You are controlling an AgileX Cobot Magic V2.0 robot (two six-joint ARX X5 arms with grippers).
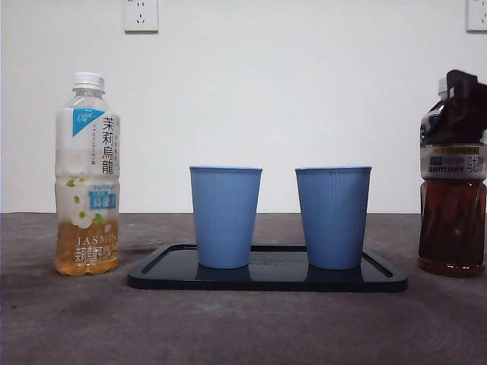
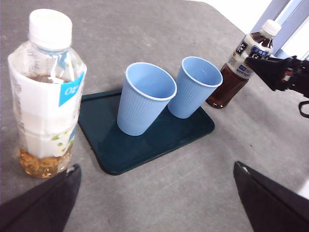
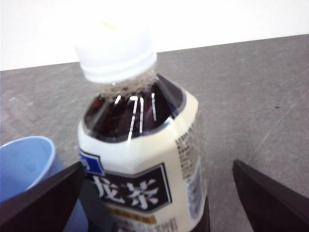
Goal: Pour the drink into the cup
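A dark tea bottle (image 1: 453, 220) with a white cap stands at the right end of the table. My right gripper (image 1: 460, 106) is at its shoulder, and the bottle (image 3: 140, 145) sits between the open jaws, with a gap on one side. Two blue cups (image 1: 225, 217) (image 1: 332, 217) stand upright and empty on a dark tray (image 1: 266, 280). A capped jasmine tea bottle (image 1: 87, 175) stands at the left, about a quarter full. My left gripper (image 2: 154, 203) hangs open above the table, close to the jasmine bottle (image 2: 46, 96), holding nothing.
The nearer cup (image 3: 29, 164) stands close beside the dark bottle in the right wrist view. A white wall with power sockets (image 1: 141, 15) runs behind the table. Grey tabletop stretches in front of the tray (image 2: 145, 145).
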